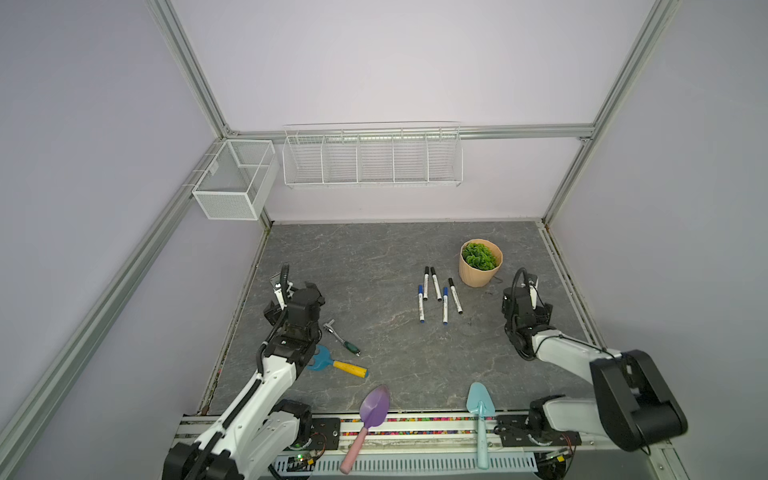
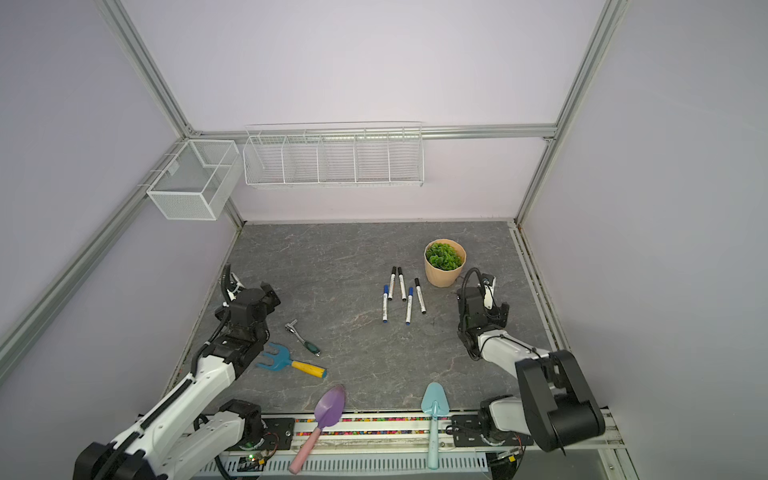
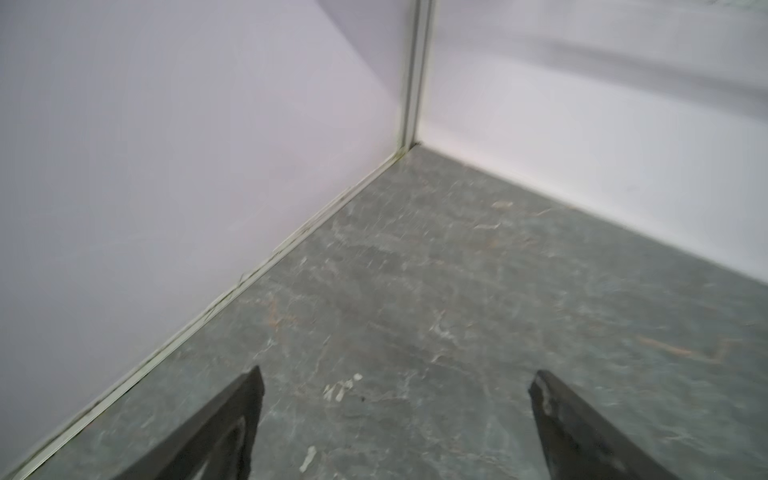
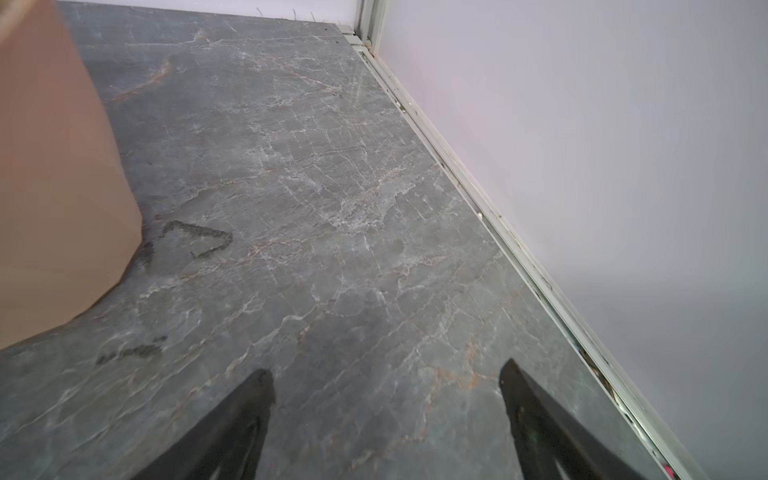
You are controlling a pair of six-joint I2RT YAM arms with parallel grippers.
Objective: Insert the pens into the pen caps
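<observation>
Several white pens [image 1: 436,286] [image 2: 402,286] lie side by side on the grey table [image 1: 353,266], right of centre in both top views. Each wears one of the pen caps at its far end: black ones [image 1: 426,271] and blue ones [image 1: 420,288]. My left gripper [image 1: 315,293] [image 3: 397,382] hovers near the left wall, far from the pens, open and holding nothing. My right gripper [image 1: 540,304] [image 4: 386,374] sits near the right wall beside the pot, also open over bare table. Neither wrist view shows a pen.
A tan pot with a green plant [image 1: 481,262] [image 4: 54,174] stands just behind the pens. A green-handled ratchet wrench [image 1: 341,336] and a blue hand rake [image 1: 336,363] lie by the left arm. A purple scoop [image 1: 372,411] and a light-blue trowel [image 1: 481,411] rest on the front edge. Wire baskets [image 1: 372,160] hang on the back wall.
</observation>
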